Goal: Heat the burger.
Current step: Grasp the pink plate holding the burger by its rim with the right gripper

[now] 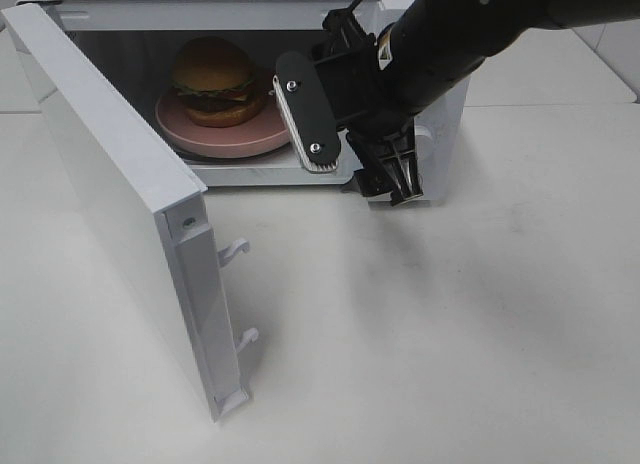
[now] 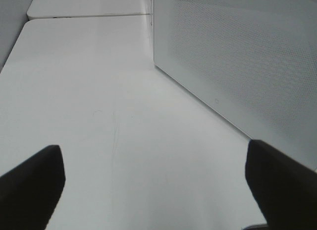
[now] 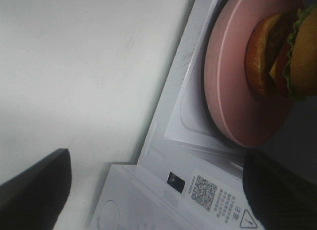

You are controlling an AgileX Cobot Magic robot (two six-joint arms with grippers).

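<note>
The burger [image 1: 213, 76] sits on a pink plate [image 1: 215, 142] inside the white microwave [image 1: 250, 172], towards the left of the chamber. Its bun is domed and glossy, with lettuce and a dark patty showing at the edge. The microwave door [image 1: 110, 184] stands wide open, swung out to the left, with its latch hooks facing the table [image 1: 420, 324].

The right gripper [image 1: 360, 182] hangs just in front of the opening, at its right side and near the plate. Its jaws are spread wide and nothing is between them. Its own camera looks past the front sill at the plate and burger, and a sticker with a square code [image 3: 204, 190] shows on the frame.

The left gripper [image 2: 156, 190] shows only in its own camera. Its jaws are also well apart and empty, over bare table, with a dotted white panel [image 2: 237, 66] of the microwave near it.
</note>
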